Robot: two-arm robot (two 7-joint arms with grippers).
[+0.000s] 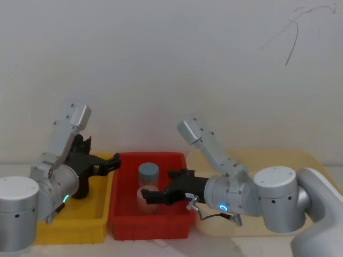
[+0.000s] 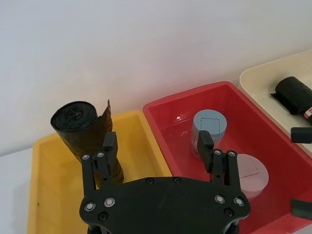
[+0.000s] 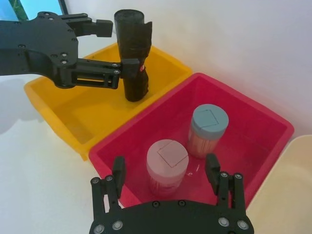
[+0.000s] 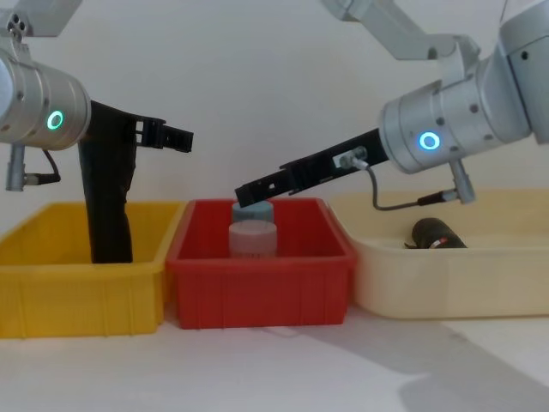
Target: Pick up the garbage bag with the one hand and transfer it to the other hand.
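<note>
The garbage bag (image 2: 78, 126) is a black roll standing upright in the yellow bin (image 2: 44, 185), with a loose flap at its top. My left gripper (image 2: 157, 146), on the green-ringed arm, is open above that bin. One of its fingers (image 2: 109, 146) lies against the roll's side and the other reaches over the red bin's edge. From the right wrist, the roll (image 3: 131, 34) rises beside the left gripper (image 3: 123, 48). My right gripper (image 3: 165, 169), on the blue-ringed arm, hangs open over the red bin (image 3: 273, 131), just above a pink-lidded jar (image 3: 167, 157).
A blue-lidded jar (image 3: 208, 122) stands next to the pink one in the red bin. Right of it, a beige tray (image 4: 446, 283) holds another black roll (image 4: 437, 233). The three containers sit side by side, with a white wall close behind.
</note>
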